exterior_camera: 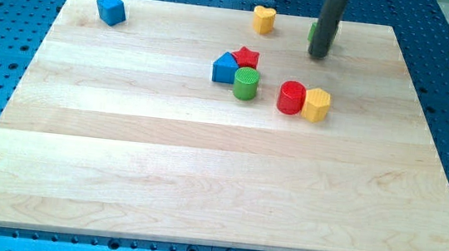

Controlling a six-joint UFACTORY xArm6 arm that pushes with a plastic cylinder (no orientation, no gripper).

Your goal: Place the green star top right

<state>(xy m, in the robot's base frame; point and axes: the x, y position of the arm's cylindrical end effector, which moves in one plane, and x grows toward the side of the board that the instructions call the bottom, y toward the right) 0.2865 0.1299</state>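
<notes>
My tip, the lower end of the dark rod, carries no gripper, so there is nothing to open or close. It rests at the upper right of the pale wooden counter, touching the green star block, which is mostly hidden behind the rod. The star already sits near the view's top right; at most a short nudge rightward seems left.

Bright, even lighting; sharp picture, faint shadows.

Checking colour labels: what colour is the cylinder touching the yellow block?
Red: the red cylinder sits against the yellow block, clearest in the camera view.
</notes>
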